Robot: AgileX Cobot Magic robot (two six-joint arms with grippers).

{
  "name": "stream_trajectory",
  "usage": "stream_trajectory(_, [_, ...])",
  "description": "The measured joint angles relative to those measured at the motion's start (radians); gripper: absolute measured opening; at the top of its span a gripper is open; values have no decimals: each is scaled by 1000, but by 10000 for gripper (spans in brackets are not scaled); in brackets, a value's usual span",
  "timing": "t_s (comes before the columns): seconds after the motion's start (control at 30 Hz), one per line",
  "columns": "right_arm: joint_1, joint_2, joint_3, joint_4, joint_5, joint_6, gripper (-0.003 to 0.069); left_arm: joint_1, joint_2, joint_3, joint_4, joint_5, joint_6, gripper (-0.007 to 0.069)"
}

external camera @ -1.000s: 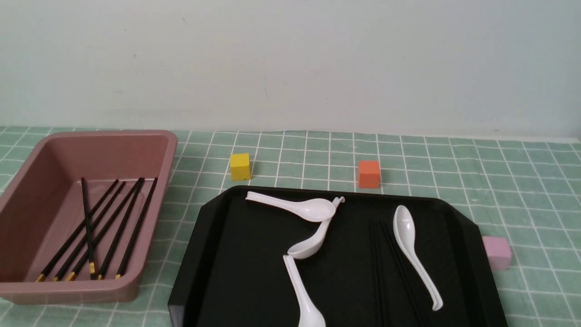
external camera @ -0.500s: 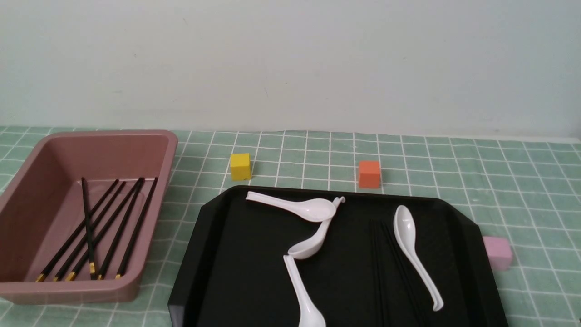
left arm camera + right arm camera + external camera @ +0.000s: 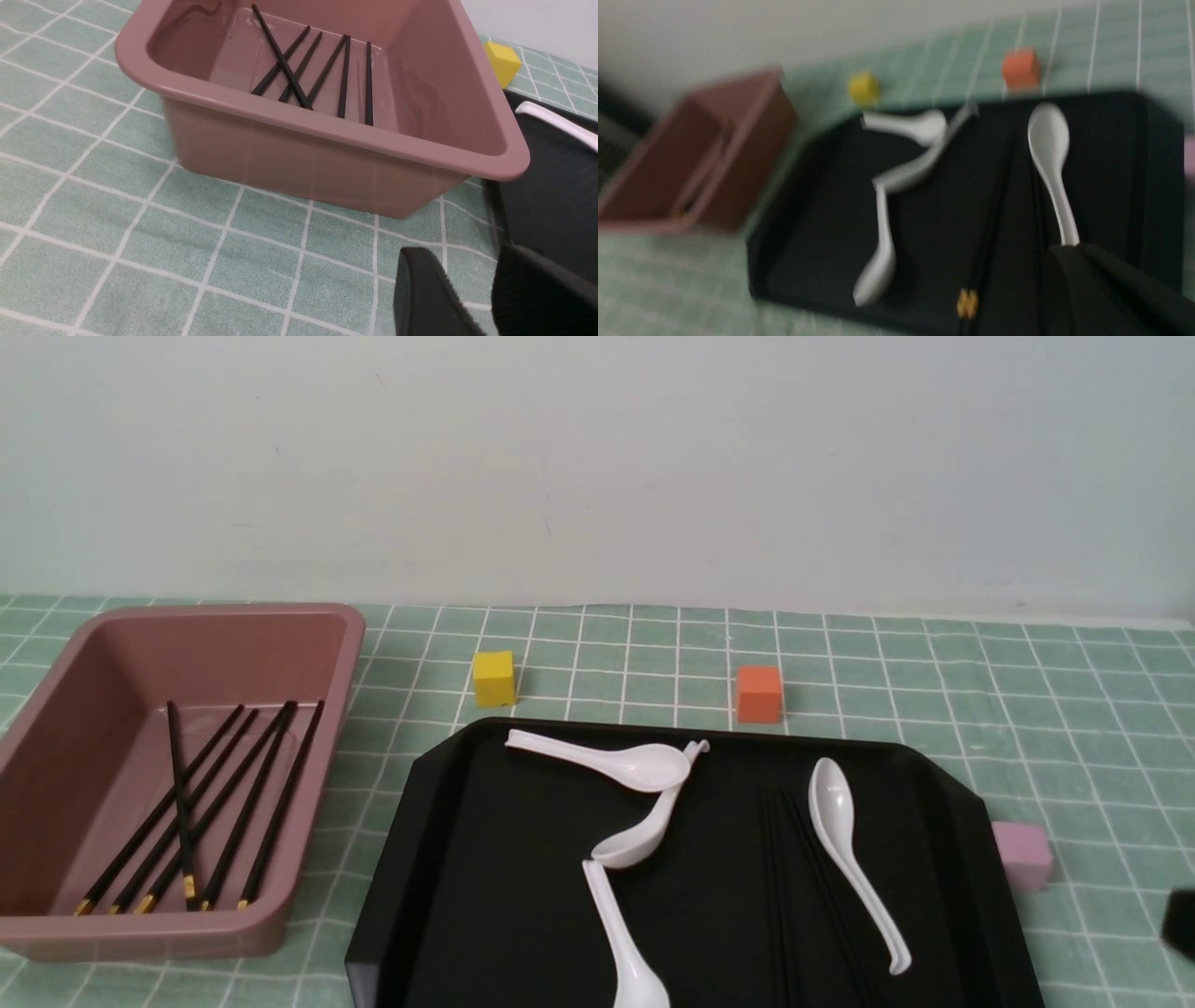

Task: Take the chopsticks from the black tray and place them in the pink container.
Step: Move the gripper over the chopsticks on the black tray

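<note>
The pink container (image 3: 308, 625) stands at the left with several black chopsticks (image 3: 224, 803) lying in it; the left wrist view shows those chopsticks (image 3: 322, 70) too. More chopsticks (image 3: 780, 896) lie faintly visible on the black tray (image 3: 448, 859), their gold bands (image 3: 967, 303) towards me. My left gripper (image 3: 472, 280) hangs open and empty over the cloth between the container (image 3: 327, 140) and the tray. My right gripper (image 3: 1069, 252) is shut with nothing in it, above the tray's near right part; the view is blurred. A dark part of the right arm (image 3: 1181, 922) shows at the front view's right edge.
Several white spoons (image 3: 854, 859) lie on the tray, one right beside the chopsticks. A yellow cube (image 3: 494, 678) and an orange cube (image 3: 759, 693) stand behind the tray. A pale pink cube (image 3: 1022, 855) sits at its right side.
A dark part of the right arm has come into the front view at the right edge. Chopsticks, spoons and cubes lie as before.
</note>
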Motion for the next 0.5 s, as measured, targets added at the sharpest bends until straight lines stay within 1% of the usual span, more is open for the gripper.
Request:
stream_trajectory(0.03, [0, 103, -29, -14, 79, -1, 7, 0, 0, 0, 0, 0, 0, 238])
stream_trajectory(0.07, [0, 103, -33, -15, 91, -2, 8, 0, 0, 0, 0, 0, 0, 238])
stream_trajectory(0.1, [0, 215, -58, -18, 170, -16, 18, 0, 0, 0, 0, 0, 0, 238])
stream_trajectory(0.17, [1, 344, -71, 5, 211, -70, 46, 0, 0, 0, 0, 0, 0, 238])
stream_trajectory(0.27, [30, 478, -76, 55, 199, -156, 105, 0, 0, 0, 0, 0, 0, 238])
stream_trajectory(0.33, [77, 596, -83, 80, 153, -192, 169, 0, 0, 0, 0, 0, 0, 238])
stream_trajectory(0.43, [152, 708, -114, 79, 109, -188, 244, 0, 0, 0, 0, 0, 0, 238])
stream_trajectory(0.5, [212, 776, -150, 61, 85, -138, 272, 0, 0, 0, 0, 0, 0, 238])
